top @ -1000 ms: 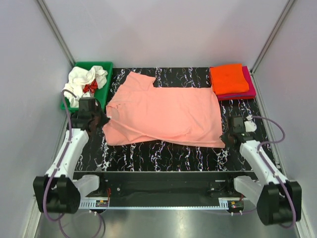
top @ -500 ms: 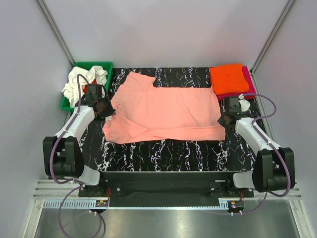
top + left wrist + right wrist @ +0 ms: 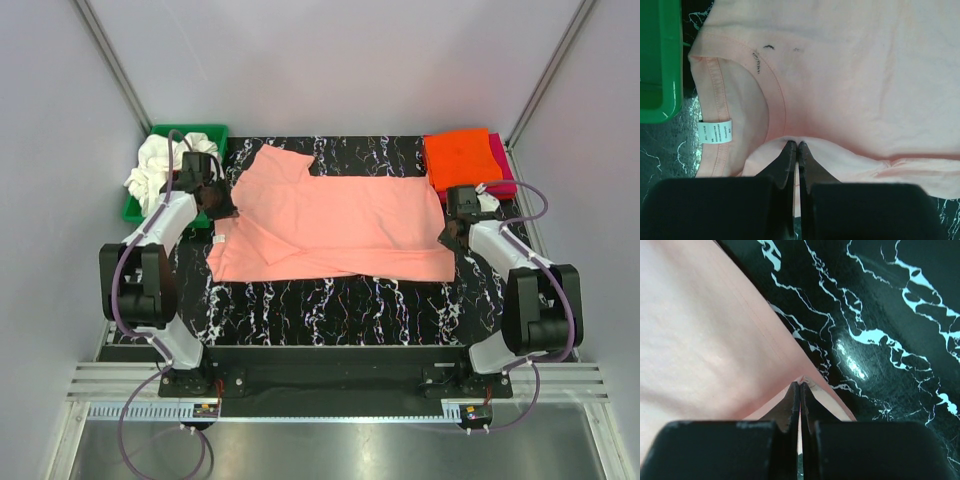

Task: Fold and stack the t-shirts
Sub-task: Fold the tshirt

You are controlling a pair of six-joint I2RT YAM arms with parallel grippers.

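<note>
- While both arms reach over the black marbled worktop [image 3: 330,300], the salmon-pink t-shirt [image 3: 335,220] lies spread across its middle, neckline toward the left edge and hem toward the right edge.
- The left gripper [image 3: 796,145] has its jaws pressed together on a raised fold of the pink cloth, just beside the curve of the neck opening [image 3: 776,95]. A white care label [image 3: 718,131] shows inside the collar.
- The right gripper [image 3: 800,384] is likewise clamped tight on the pink shirt, pinching a corner of the cloth at its hem end near the worktop's right edge. Bare marbled surface shows just beyond the fingertips.
- Along the shirt's near side, a strip of cloth lies doubled over between the two pinched spots.
- In the far right corner, a folded bright orange t-shirt [image 3: 462,158] sits on top of a folded magenta t-shirt [image 3: 503,180], whose edge shows on the right and near sides.
- At the far left corner stands a green bin [image 3: 190,129] holding a crumpled white t-shirt [image 3: 155,165]. The left arm crosses in front of it.
</note>
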